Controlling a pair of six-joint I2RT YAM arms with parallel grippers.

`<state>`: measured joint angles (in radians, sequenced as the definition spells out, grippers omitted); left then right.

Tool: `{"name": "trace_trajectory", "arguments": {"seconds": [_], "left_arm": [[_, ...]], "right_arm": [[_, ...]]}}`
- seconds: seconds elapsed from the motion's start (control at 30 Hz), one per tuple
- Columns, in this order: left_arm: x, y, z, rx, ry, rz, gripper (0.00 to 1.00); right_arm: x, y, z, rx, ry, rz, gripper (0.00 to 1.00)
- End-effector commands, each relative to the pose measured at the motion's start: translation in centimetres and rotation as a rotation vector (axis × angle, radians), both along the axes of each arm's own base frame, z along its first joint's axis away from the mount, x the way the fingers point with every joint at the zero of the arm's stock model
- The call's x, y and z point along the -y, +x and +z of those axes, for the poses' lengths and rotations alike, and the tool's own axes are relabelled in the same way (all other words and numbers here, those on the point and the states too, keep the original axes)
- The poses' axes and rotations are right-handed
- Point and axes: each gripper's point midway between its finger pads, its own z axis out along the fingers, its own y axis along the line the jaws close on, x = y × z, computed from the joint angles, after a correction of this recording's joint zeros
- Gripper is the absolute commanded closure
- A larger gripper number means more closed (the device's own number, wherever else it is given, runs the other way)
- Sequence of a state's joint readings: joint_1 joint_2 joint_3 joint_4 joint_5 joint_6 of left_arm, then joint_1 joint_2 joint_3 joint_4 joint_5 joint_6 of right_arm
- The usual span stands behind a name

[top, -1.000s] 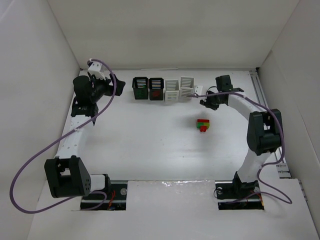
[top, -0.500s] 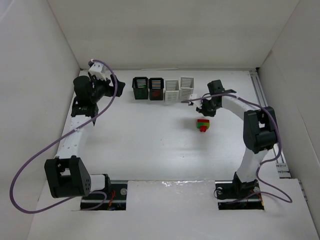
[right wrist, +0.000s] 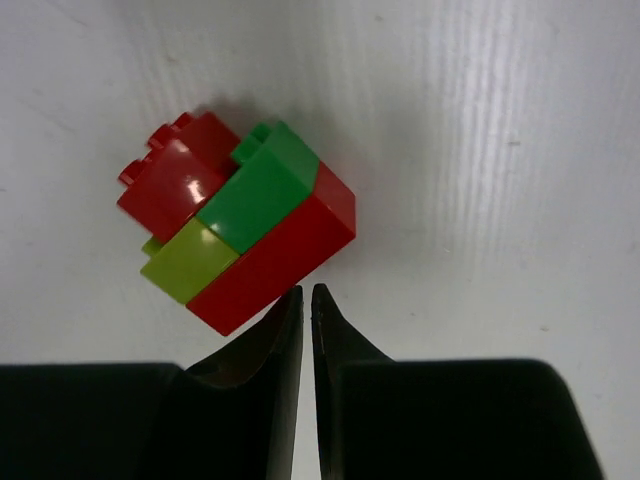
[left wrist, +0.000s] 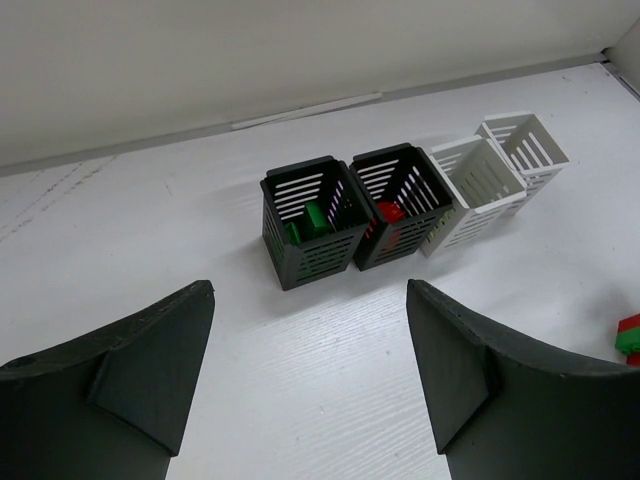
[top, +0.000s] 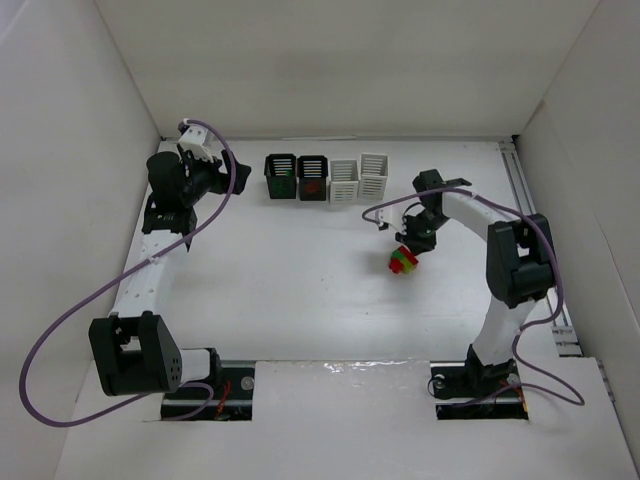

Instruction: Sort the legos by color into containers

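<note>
A stack of joined legos (right wrist: pixel 240 225), red, green and yellow-green, lies on the white table right of centre (top: pixel 403 261). My right gripper (right wrist: pixel 307 290) is shut with nothing between its fingers. Its tips touch the lower edge of the stack's long red brick. The containers stand in a row at the back: a black basket (left wrist: pixel 320 258) holding a green brick (left wrist: pixel 318 218), a black basket (left wrist: pixel 405 225) holding a red brick (left wrist: pixel 390 211), and two white baskets (left wrist: pixel 470 190) (left wrist: pixel 525 150). My left gripper (left wrist: pixel 310 290) hangs open at the back left, facing the baskets.
White walls enclose the table on three sides. A purple cable (top: pixel 60 330) loops out from the left arm, and another (top: pixel 375 210) arcs beside the right wrist. A metal rail (top: pixel 520 190) runs along the table's right edge.
My right gripper moved from beside the white baskets down to the lego stack and shut fully. The stack shifted slightly toward the near side and turned. The left arm stayed still.
</note>
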<state>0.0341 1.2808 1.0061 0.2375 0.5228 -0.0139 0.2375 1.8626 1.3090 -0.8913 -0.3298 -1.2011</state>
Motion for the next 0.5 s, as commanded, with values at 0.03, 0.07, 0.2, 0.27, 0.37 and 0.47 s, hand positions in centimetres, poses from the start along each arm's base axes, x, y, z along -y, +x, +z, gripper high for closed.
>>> {"name": "trace_trajectory", "arguments": {"seconds": [0.03, 0.07, 0.2, 0.27, 0.37, 0.47], "left_arm": [[0.4, 0.0, 2.2, 0.068, 0.011, -0.028, 0.26], [0.4, 0.0, 2.2, 0.068, 0.011, -0.028, 0.26], [0.4, 0.0, 2.2, 0.068, 0.011, -0.028, 0.26], [0.4, 0.1, 1.8, 0.059, 0.01, -0.028, 0.26], [0.5, 0.1, 2.1, 0.059, 0.009, -0.037, 0.26], [0.0, 0.2, 1.9, 0.054, 0.018, -0.021, 0.26]], "right_arm": [[-3.1, -2.5, 3.4, -0.065, 0.12, 0.094, 0.86], [-3.5, -3.3, 3.8, -0.098, 0.134, 0.103, 0.86], [-4.7, -4.3, 3.8, -0.157, 0.147, 0.128, 0.71], [-4.3, -4.0, 3.9, -0.146, 0.124, 0.119, 0.52], [-1.6, -3.0, 5.0, -0.132, 0.106, 0.065, 0.34], [2.7, -3.1, 6.9, -0.113, 0.071, 0.086, 0.14]]}}
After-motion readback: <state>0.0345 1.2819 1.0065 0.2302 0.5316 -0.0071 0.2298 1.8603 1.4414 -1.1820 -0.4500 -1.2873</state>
